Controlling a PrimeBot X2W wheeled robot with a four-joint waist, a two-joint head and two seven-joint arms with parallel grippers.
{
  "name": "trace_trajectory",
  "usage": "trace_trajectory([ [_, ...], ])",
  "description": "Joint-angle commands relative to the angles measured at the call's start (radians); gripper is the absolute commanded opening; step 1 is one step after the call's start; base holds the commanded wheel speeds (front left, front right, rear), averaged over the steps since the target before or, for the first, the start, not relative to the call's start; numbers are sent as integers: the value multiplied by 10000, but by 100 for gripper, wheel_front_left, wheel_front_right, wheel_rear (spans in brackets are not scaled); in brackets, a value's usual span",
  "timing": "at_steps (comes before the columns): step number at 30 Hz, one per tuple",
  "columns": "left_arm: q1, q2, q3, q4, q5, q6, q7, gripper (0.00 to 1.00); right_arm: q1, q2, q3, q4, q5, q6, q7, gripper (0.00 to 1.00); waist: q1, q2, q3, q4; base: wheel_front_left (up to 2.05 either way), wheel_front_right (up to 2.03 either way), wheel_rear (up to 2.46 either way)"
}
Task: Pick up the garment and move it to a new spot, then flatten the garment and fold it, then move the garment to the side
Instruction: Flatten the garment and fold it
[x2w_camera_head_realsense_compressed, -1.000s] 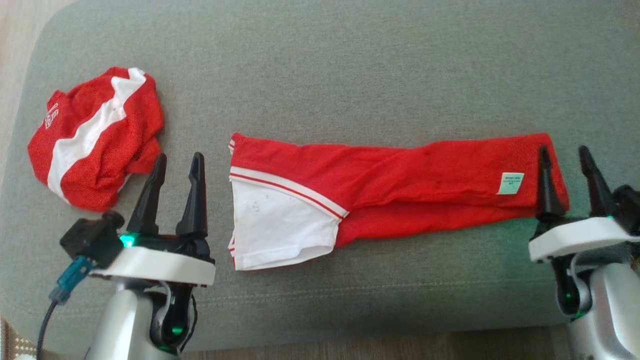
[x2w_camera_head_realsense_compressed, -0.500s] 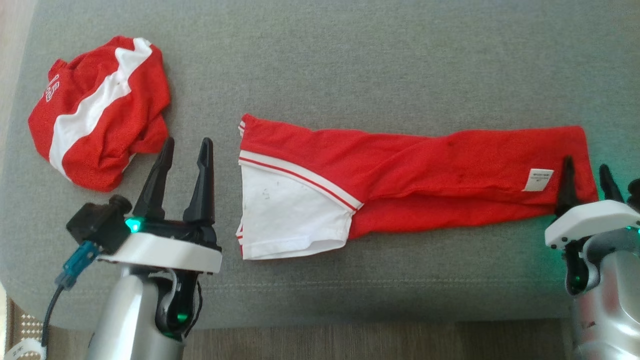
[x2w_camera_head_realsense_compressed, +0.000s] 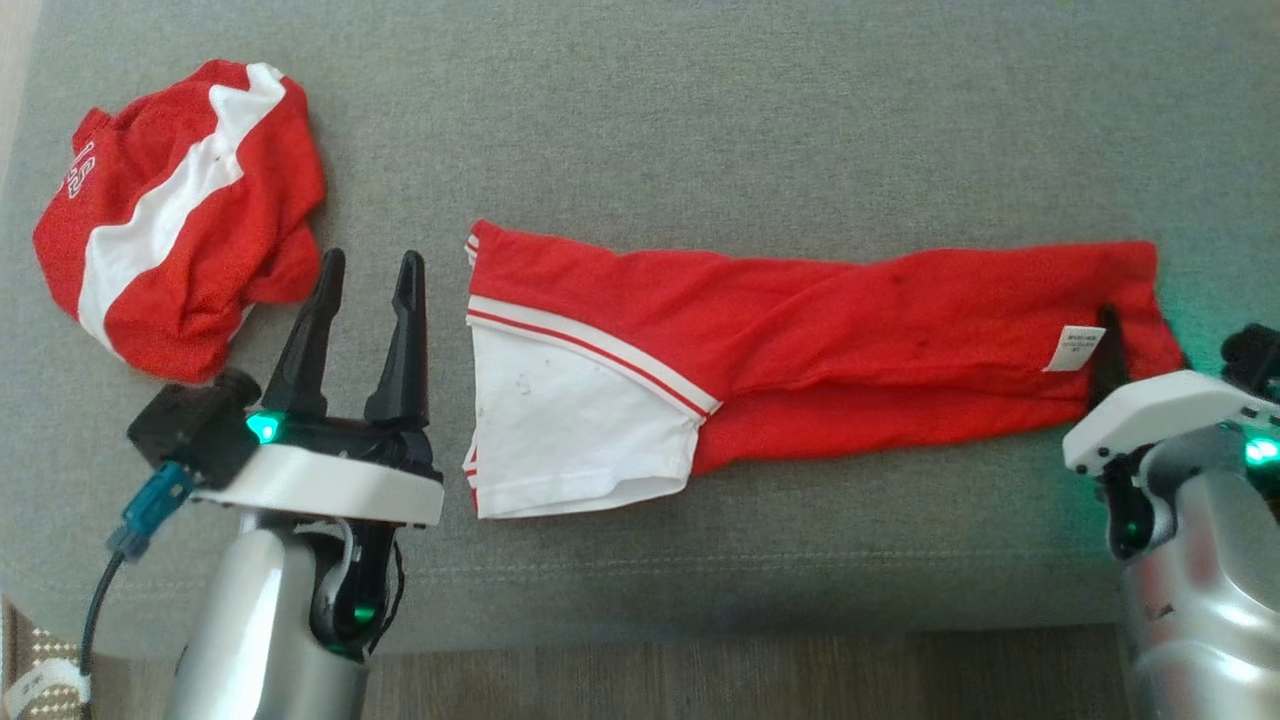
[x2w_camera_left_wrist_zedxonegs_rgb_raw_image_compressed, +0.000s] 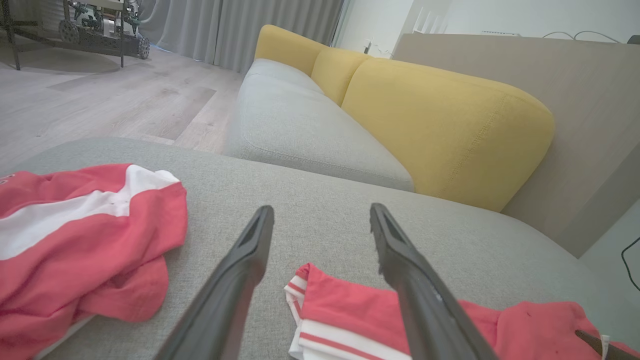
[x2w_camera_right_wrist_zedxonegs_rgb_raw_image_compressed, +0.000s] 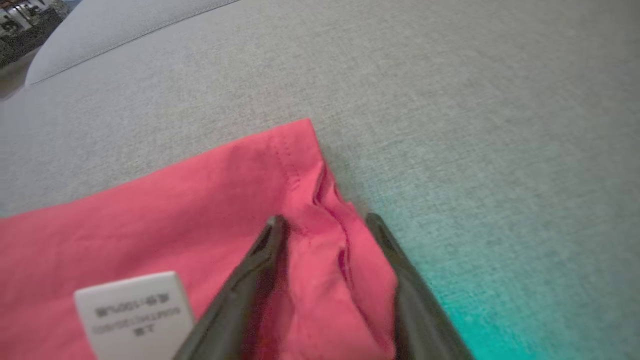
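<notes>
The head camera looked steeply down on the grey cushion (x2w_camera_head_realsense_compressed: 700, 120) from its near edge, the left wrist camera skimmed low across it toward a far yellow sofa (x2w_camera_left_wrist_zedxonegs_rgb_raw_image_compressed: 440, 125), and the right wrist camera hung very close over the right end of the garment (x2w_camera_right_wrist_zedxonegs_rgb_raw_image_compressed: 150, 200), which all three views shared.

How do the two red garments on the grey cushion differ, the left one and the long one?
The left garment is bunched in a heap; the long garment lies flat in a folded strip. The left garment has a broad white stripe and white lettering; the long garment has a white panel at one end and a white label near the other. Both are red and white, resting on the grey cushion.
</notes>
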Motion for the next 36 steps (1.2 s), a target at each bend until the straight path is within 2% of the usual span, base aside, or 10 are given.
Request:
trace_trajectory([
  [1,-363,65,368,-325,84,-60,-122,100,88,72,500,158,39,4,142,0,0,0,-20,-26,0,0,0],
  [11,-235,65,334,-254,132,-61,-122,100,-41,-812,-58,-96,-643,4,-655,0,0,0,-334,-144,0,0,0],
  [15,-187,65,309,-263,102,-61,-122,100,-106,-1130,-597,-253,-1289,4,-756,0,0,0,-437,-157,0,0,0],
  [19,-140,65,286,-287,46,-61,-122,100,-180,-1441,-1678,-681,-2801,4,-825,0,0,0,-536,-154,0,0,0],
  [22,-131,64,296,-321,-23,-61,-122,100,-322,-1145,-2733,-1319,-4102,4,-825,0,0,0,-600,-137,0,0,0],
  [26,-89,64,330,-285,-75,-61,-122,100,-406,-587,-2863,-1731,-4641,4,-707,0,0,0,-716,-160,0,0,0],
  [31,36,64,397,-193,-146,-61,-122,100,-417,-126,-2214,-2062,-4323,4,-493,0,0,0,-976,-268,0,0,0],
  [36,167,64,432,-184,-228,-61,-122,100,-211,135,-931,-2650,-3386,4,-60,0,0,0,-1297,-416,0,0,0],
])
